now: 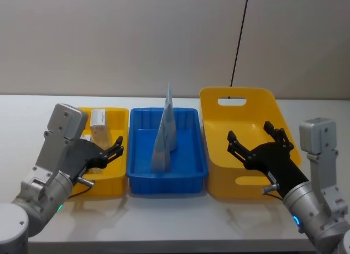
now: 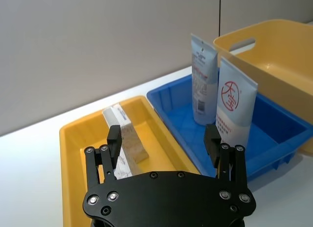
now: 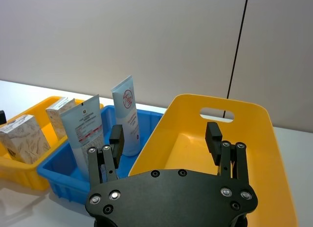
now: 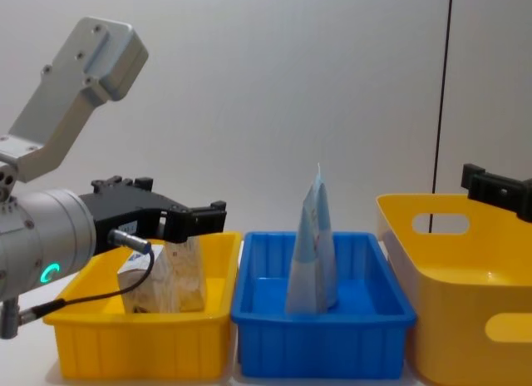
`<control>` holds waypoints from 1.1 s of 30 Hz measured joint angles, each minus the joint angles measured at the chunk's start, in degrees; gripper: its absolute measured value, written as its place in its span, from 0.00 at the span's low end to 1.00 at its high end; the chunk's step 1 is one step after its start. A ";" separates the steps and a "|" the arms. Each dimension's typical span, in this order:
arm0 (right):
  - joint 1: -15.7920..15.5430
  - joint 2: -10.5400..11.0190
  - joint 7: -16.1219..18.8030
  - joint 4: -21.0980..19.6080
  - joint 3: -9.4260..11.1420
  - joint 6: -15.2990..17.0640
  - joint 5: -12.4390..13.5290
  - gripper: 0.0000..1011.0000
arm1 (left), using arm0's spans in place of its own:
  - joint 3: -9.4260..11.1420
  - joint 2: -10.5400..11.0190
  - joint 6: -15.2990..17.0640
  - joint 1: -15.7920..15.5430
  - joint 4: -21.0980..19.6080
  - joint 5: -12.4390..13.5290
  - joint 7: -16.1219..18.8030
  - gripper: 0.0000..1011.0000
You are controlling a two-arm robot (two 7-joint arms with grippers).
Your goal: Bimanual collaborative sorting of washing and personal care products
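Your left gripper [image 2: 164, 139] hangs over the near end of the small yellow bin [image 1: 119, 180] at the left of the worktop [image 1: 164, 221]. Its fingers are spread wide with nothing between them. The leaf-patterned box [image 2: 131, 145] sits in that bin just below and ahead of the fingertips. It lies closer to one finger than the other, and from the side the gripper shows just over its top. The small tan carton [image 2: 114, 115] stands right behind the box, toward the far end of the same bin.

Next along, the blue bin [image 1: 139, 177] holds two tubes standing upright near its middle. The white tube with a red logo [image 2: 235, 107] is the nearer one, and the pale blue tube [image 2: 203, 82] is just behind it. Both are well apart from either gripper.

On your right, the right gripper [image 1: 249, 130] hovers over the inside of the large yellow bin [image 1: 210, 109]. It is also spread open and holds nothing, and no product lies under it.
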 joint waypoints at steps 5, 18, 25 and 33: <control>0.00 0.00 0.00 0.00 0.00 0.00 0.00 0.99 | -0.50 -0.58 2.77 0.10 -0.32 -0.50 0.52 0.99; 0.00 0.00 0.00 0.00 0.00 0.00 0.00 0.99 | -2.09 -1.52 8.73 0.21 -0.67 -1.13 1.98 0.99; 0.00 0.00 0.00 0.00 0.00 0.00 0.00 0.99 | -2.84 -1.98 10.47 0.35 -0.10 -1.35 2.26 0.99; 0.00 0.00 0.00 0.00 0.00 0.00 0.00 0.99 | -3.60 -2.90 11.60 0.46 1.40 -1.96 2.29 0.99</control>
